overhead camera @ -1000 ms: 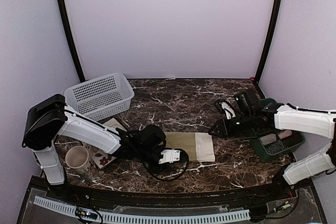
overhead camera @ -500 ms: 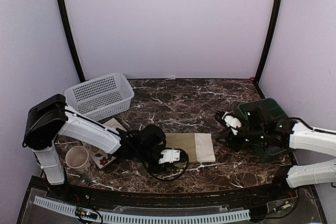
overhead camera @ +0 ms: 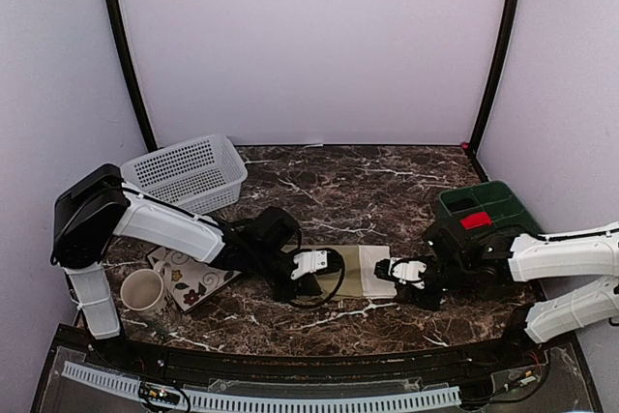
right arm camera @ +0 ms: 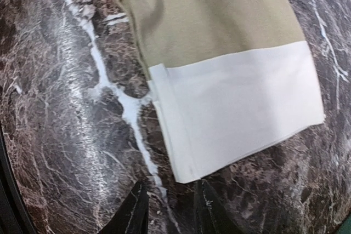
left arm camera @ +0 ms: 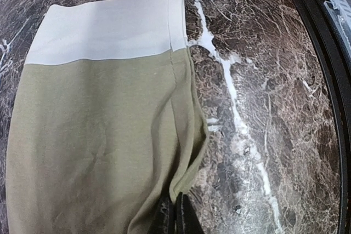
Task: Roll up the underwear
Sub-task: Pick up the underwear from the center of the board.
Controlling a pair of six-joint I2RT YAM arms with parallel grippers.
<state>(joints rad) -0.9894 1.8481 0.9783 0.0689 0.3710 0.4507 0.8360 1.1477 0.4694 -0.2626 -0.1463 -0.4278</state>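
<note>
Stretching low, left arm (overhead camera: 174,229) pinching olive underwear (left arm camera: 98,135) edge

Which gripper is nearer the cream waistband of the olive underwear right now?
Right. The right gripper is right at the waistband corner, fingers apart. The left gripper pinches the olive underwear edge at the opposite end.

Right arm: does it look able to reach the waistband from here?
Likely yes. The right gripper hangs open just short of a corner of the waistband, with only bare table between them. The left gripper pinches the olive end of the underwear, well clear.
</note>
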